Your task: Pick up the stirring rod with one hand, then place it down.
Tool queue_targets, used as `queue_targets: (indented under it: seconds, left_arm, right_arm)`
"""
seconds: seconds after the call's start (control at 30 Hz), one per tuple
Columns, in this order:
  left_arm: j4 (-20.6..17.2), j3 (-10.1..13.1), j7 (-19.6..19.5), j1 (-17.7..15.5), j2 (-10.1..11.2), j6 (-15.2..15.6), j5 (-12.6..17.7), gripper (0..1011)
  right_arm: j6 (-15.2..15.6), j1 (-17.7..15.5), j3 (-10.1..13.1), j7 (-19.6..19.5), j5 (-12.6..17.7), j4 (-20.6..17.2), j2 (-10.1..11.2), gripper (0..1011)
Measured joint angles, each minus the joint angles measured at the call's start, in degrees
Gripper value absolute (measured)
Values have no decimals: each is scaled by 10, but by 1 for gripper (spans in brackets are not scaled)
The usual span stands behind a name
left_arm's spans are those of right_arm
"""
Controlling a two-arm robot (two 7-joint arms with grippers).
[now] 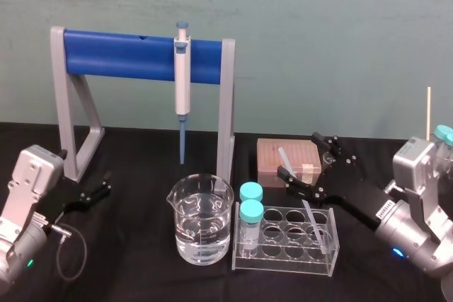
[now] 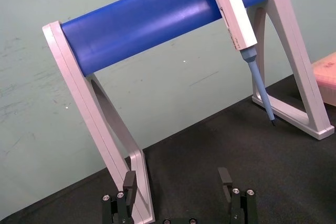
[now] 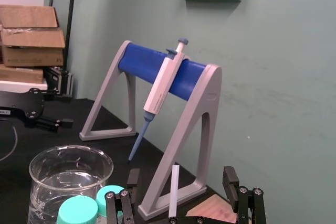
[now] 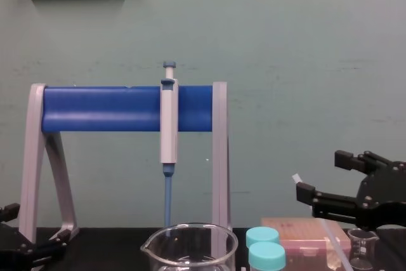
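Stirring rod (image 3: 172, 192) leans in the test-tube rack (image 1: 283, 263), between the right gripper's (image 3: 181, 173) spread fingers. We should centre it, close gently, then lift along its tilt. The left gripper (image 2: 177, 176) sits open by the pipette stand (image 1: 127, 54).

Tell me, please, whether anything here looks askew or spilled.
Only the rod: it leans slantwise in the tube rack, not upright, and passes between the open fingers of the right pincer. No spill shows around the beaker. The left pincer sits open at far left.
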Motion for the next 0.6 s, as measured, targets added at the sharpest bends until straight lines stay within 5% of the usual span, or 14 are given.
queue_targets:
  seconds: [0.6]
  left_arm:
    - [0,0,0,0,0,0,0,1000]
  right_arm:
    - [60,51,5,73,23,66,-31,1003]
